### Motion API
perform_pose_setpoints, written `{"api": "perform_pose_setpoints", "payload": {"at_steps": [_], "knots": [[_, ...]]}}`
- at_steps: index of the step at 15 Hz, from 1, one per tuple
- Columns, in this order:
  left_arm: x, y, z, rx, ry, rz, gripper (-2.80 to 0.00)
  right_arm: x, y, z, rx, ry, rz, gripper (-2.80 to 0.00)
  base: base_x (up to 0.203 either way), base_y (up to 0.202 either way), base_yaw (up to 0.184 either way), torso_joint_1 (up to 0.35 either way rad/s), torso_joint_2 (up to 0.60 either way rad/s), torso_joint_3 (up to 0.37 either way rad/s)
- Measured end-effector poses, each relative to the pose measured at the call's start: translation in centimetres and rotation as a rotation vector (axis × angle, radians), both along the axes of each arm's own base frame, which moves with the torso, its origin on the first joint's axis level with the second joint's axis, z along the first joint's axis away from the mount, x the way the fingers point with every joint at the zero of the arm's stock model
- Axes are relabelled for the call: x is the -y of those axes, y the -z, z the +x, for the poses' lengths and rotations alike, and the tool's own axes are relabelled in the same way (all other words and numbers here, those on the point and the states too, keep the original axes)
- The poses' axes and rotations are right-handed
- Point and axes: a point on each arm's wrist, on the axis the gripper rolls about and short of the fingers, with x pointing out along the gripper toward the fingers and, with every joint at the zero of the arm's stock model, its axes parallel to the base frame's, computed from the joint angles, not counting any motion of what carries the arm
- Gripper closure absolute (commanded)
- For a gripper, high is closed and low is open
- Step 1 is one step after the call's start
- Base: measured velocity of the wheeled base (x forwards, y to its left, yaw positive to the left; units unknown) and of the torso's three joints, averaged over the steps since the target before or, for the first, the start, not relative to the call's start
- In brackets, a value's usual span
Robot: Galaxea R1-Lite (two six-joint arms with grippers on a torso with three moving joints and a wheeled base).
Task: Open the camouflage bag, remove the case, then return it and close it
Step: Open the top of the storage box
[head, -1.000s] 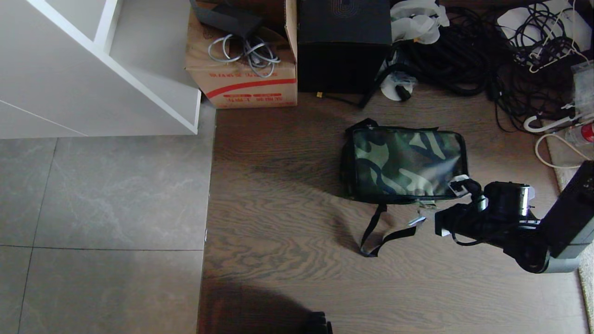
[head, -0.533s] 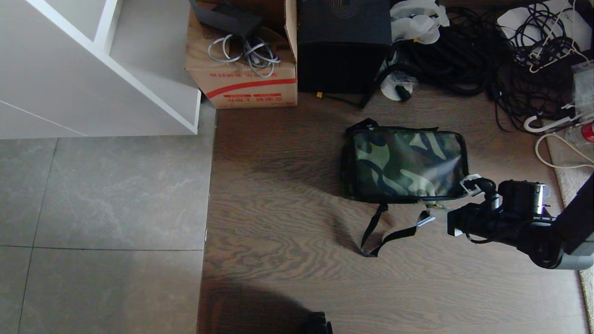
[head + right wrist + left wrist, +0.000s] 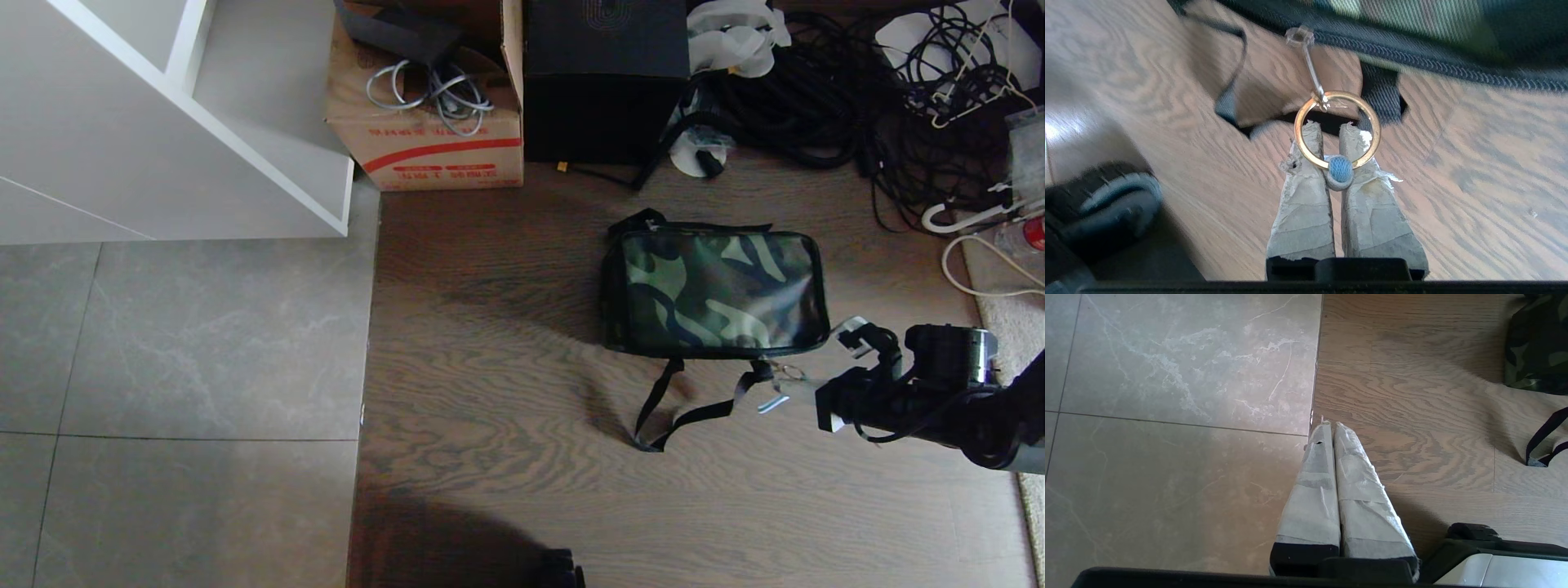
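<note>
The camouflage bag (image 3: 714,291) lies closed on the wood floor, its black strap (image 3: 682,408) trailing toward me. My right gripper (image 3: 788,394) is just off the bag's near right corner. In the right wrist view it (image 3: 1331,128) is shut on the blue bead (image 3: 1340,169) of a gold ring (image 3: 1300,134). That ring hangs from the zipper pull (image 3: 1312,69) on the bag's zipper (image 3: 1412,53). My left gripper (image 3: 1330,425) hangs shut and empty over the seam between tile and wood, well left of the bag (image 3: 1535,343). The case is out of view.
Behind the bag stand a brown cardboard box with a red stripe (image 3: 433,139) and a black cube-shaped box (image 3: 604,82). Tangled black cables (image 3: 816,98) fill the back right. A white shelf unit (image 3: 163,122) is at the back left, and a pale rug (image 3: 1004,310) lies along the right.
My right gripper has moved right along the bag's near edge toward its right corner, still shut on the ring. The bag's right corner has drawn slightly right. The left arm is still.
</note>
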Motion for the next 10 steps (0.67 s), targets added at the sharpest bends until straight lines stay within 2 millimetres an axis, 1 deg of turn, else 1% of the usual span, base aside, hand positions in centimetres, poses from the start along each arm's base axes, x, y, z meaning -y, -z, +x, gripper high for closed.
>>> {"api": "perform_pose_setpoints", "payload": {"at_steps": [2,10], "knots": [[0.0,0.0,0.0,0.0,0.0,0.0,0.0,0.6,-0.21,-0.15,0.01,0.012,-0.011,0.0,0.0,0.0,0.0,0.0,0.0,0.0],[0.0,0.0,0.0,0.0,-0.001,0.0,0.0,1.32,-0.86,-0.6,0.02,0.023,-0.019,0.0,0.0,0.0,0.0,0.0,0.0,0.0]]}}
